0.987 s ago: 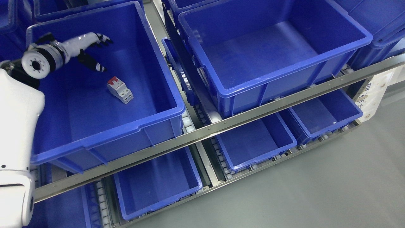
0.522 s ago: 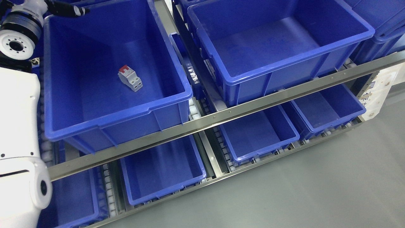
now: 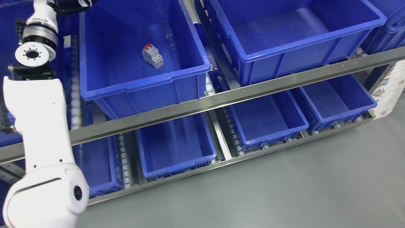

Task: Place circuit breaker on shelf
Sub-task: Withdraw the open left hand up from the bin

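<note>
Left hand (image 3: 74,3) sits at the very top edge of the head view, above the far left corner of the large blue bin (image 3: 104,91). Only dark fingertips show there, cropped by the frame, so I cannot tell whether the hand is spread or curled; nothing visible is held in it. Its white arm (image 3: 38,104) rises along the left side of the picture.

Inside that bin, on the upper shelf level behind the metal rail (image 3: 253,87), the circuit breaker (image 3: 152,56) lies on the floor, toward the bin's right half. It is well apart from the hand, lying down and to the right of it. Its long axis runs diagonally, red end up-left, grey end down-right. The right arm is out of view, so the left is the only hand near.

The breaker looks already placed.
</note>
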You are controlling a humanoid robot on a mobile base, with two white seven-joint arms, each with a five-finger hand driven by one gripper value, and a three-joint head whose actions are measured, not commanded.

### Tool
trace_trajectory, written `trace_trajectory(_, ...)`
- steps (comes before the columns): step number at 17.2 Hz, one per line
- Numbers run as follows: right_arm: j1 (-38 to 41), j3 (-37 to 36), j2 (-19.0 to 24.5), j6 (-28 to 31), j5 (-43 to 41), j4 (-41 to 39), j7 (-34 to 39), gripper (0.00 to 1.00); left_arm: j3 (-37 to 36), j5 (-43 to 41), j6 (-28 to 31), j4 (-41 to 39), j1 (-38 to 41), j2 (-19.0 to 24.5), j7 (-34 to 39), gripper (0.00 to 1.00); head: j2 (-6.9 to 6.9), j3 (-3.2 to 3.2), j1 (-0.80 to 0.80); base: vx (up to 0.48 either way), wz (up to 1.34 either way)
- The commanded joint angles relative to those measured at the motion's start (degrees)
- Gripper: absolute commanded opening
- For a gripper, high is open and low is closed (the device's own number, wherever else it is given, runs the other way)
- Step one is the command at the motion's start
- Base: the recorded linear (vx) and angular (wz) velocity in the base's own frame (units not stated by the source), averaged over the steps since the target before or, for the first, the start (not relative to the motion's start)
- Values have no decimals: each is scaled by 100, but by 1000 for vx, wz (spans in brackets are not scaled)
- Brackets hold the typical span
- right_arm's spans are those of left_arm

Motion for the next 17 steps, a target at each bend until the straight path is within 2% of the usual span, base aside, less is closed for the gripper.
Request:
trace_trajectory(1,0,0,-100,-5,0,0,3,100,-483,998,632,-2708,1080,-597,25,100,0,0,0,-202,144)
trace_trajectory(5,0,0,-100,-5,0,0,3,100,-529,998,448,-3219,1820,-597,140,100,0,0,0,-201,2)
trace_trajectory(7,0,0,-100,-5,0,0,3,100,-336,998,18,-3246,2057,-597,131,100,0,0,0,-152,-144)
trace_trajectory(10,0,0,-100,-5,0,0,3,100,-72,998,-62,-3246,2172,-597,105,100,0,0,0,-116,-172)
trace_trajectory(17,0,0,-100,-5,0,0,3,100,-62,998,-71,-3246,2164,-597,105,100,0,0,0,-15,-30)
